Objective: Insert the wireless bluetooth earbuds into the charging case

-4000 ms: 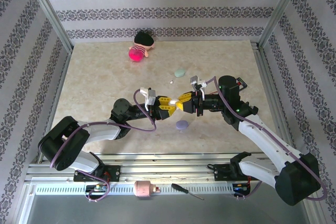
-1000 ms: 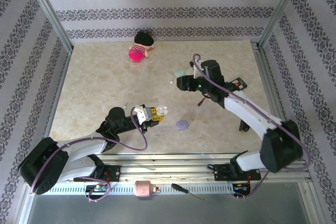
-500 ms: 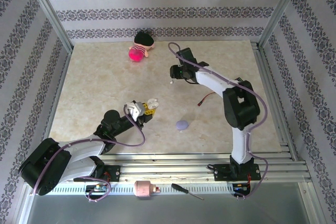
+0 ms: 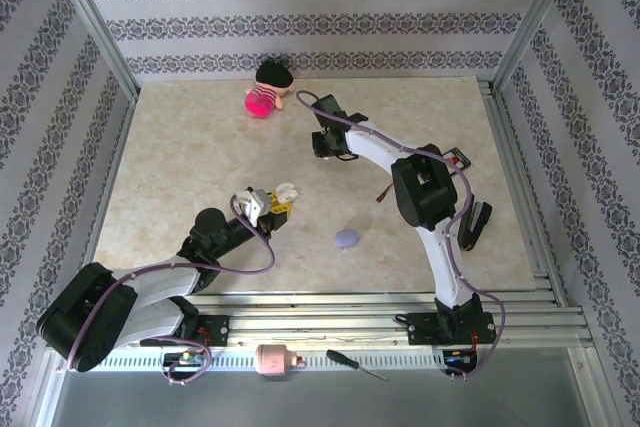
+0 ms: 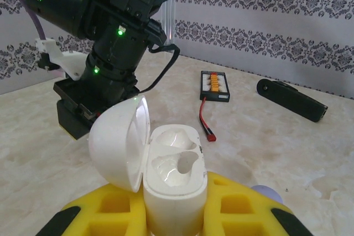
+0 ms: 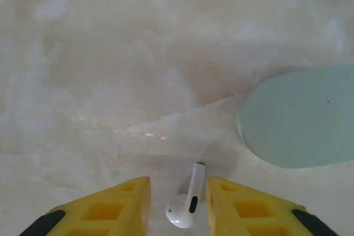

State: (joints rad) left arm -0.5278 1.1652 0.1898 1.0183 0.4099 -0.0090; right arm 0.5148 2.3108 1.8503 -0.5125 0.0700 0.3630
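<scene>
The marble table point(image 4: 180, 147) carries both arms. The right arm point(image 4: 380, 147) stretches to the far half, a little right of the middle, and the left arm point(image 4: 150, 282) lies low toward the near-left corner.

A doll point(image 4: 264, 92) in pink with dark hair lies at the far edge, left of centre.

The left gripper point(image 4: 278, 199) is clamped on the white charging case point(image 5: 174, 175), its yellow fingers point(image 5: 113, 208) pressed to either side. The case stands upright off the table, with its lid point(image 5: 119, 142) swung back to the left and its two moulded seats facing up.

A lavender oval case point(image 4: 347, 238) sits on the near half, right of the left gripper and apart from it.

In the right wrist view, a mint oval case point(image 6: 298, 117) lies flat just beyond the right gripper point(image 6: 177, 183) and to one side. That gripper's jaws are apart, tips down at the marble.

A small black charger board point(image 5: 213, 85) with a red-tipped lead lies toward the right edge.

Smallest of all is the white earbud point(image 6: 187, 205). It lies on the table between the right gripper's yellow fingers point(image 6: 105, 211), stem pointing away — closer to one finger than the other, and gripped by neither.
</scene>
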